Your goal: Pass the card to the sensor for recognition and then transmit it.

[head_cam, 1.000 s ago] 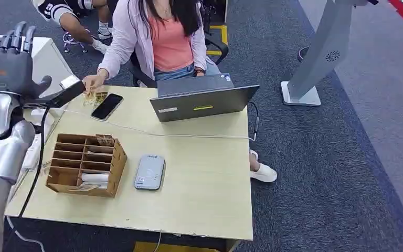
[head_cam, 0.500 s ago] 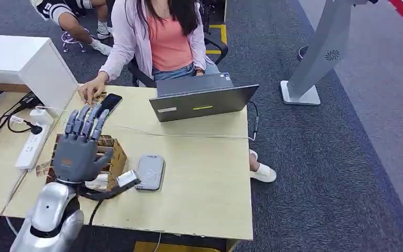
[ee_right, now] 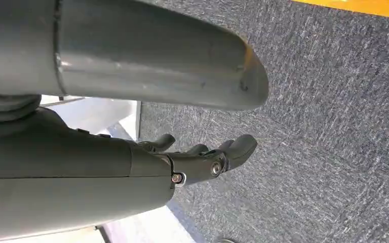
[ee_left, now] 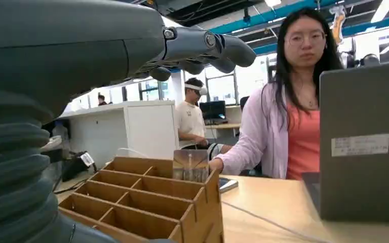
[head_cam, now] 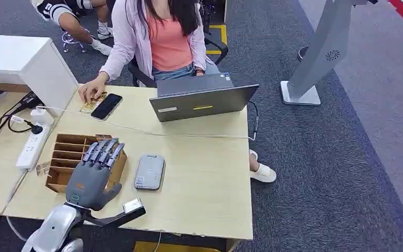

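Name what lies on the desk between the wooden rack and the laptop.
In the head view, a thin white cable crosses the desktop between the rack and the laptop; the grey card reader also lies there.

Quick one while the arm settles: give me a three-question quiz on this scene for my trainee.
1. True or false: the left robot hand hovers over the wooden box, holding nothing.
2. What lies right beside that box? A) laptop B) grey card reader C) power strip
3. Fill in: the person's hand rests next to a black ____.

Key: 1 true; 2 B; 3 phone.
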